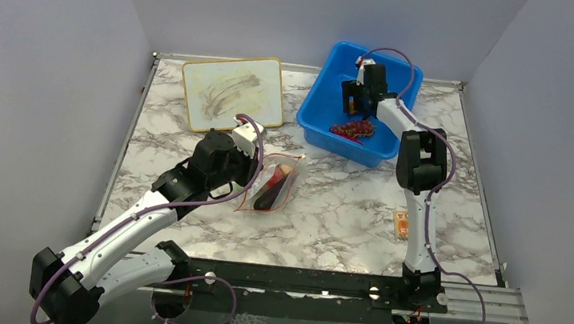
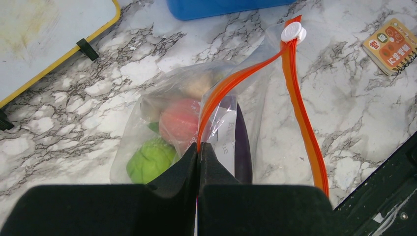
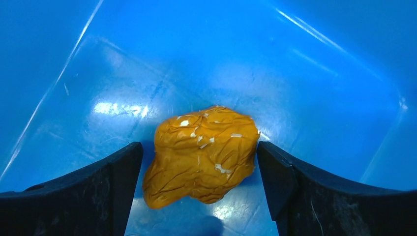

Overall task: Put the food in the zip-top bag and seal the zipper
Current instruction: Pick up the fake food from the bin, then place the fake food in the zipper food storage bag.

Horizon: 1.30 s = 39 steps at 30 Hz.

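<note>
**Right tool** (image 3: 199,150): the jaws stand wide, lowered into the blue plastic bin (image 3: 305,69) at the far right of the marble-patterned tabletop (image 1: 343,208). One finger sits on either side of the crumpled orange toy food piece (image 3: 206,132), which lies on the bin floor. The pads are just beside its flanks; contact cannot be confirmed.

**Assessment:** the piece is well centred. The tool should close squarely across its broadest part, then lift straight up clear of the bin wall before travelling. A dark red toy food piece (image 1: 352,129) lies nearer in the same bin and is not yet collected.

**Left tool** (image 2: 198,147): the jaws are closed on the near lip of the small clear zip-top bag (image 2: 162,113), at the orange-red zipper strip (image 2: 300,118). The bag lies mid-tabletop, left of centre. It holds a green lime (image 2: 150,160), a pink-red peach (image 2: 179,120) and a purple eggplant (image 2: 242,147). The two sides of the strip stand parted, with the white slider (image 2: 293,32) at the far end, so the bag is unsealed.

**Recommendation:** keep the lip raised and steady so the mouth gapes. Release the orange piece low, between the strips. The film looks limp, so the mouth may collapse.
</note>
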{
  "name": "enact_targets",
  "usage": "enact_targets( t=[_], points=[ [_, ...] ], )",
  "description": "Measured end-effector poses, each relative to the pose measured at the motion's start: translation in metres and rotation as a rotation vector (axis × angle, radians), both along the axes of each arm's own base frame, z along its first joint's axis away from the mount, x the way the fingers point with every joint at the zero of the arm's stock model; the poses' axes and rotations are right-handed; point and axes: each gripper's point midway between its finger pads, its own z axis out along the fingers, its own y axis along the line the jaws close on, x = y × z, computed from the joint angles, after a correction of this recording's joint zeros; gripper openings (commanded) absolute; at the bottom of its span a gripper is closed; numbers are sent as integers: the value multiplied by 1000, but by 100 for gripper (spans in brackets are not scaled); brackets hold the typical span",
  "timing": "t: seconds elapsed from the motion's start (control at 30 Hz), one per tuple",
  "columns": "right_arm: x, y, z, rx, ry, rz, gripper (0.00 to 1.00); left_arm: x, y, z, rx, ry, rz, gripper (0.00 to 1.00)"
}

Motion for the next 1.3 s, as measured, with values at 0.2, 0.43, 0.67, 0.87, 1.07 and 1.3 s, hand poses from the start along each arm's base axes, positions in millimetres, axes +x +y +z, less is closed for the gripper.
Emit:
enact_targets(
  t=[0.2, 0.43, 0.67, 0.87, 1.07, 1.3],
  points=[
    [6, 0, 2, -19, -31, 24, 77, 0, 0, 0, 0, 0, 0, 0],
    [8, 2, 2, -28, -48, 49, 68, 0, 0, 0, 0, 0, 0, 0],
    [-10, 2, 3, -28, -26, 83, 61, 0, 0, 0, -1, 0, 0, 0],
    [-27, 0, 18, -25, -25, 102, 60, 0, 0, 0, -1, 0, 1, 0],
    [-38, -2, 59, -19, -80, 107, 60, 0, -1, 0, -10, 8, 5, 0],
    [-51, 11, 119, 37, -166, 161, 59, 0, -4, 2, -46, 25, 20, 0]
  ],
)
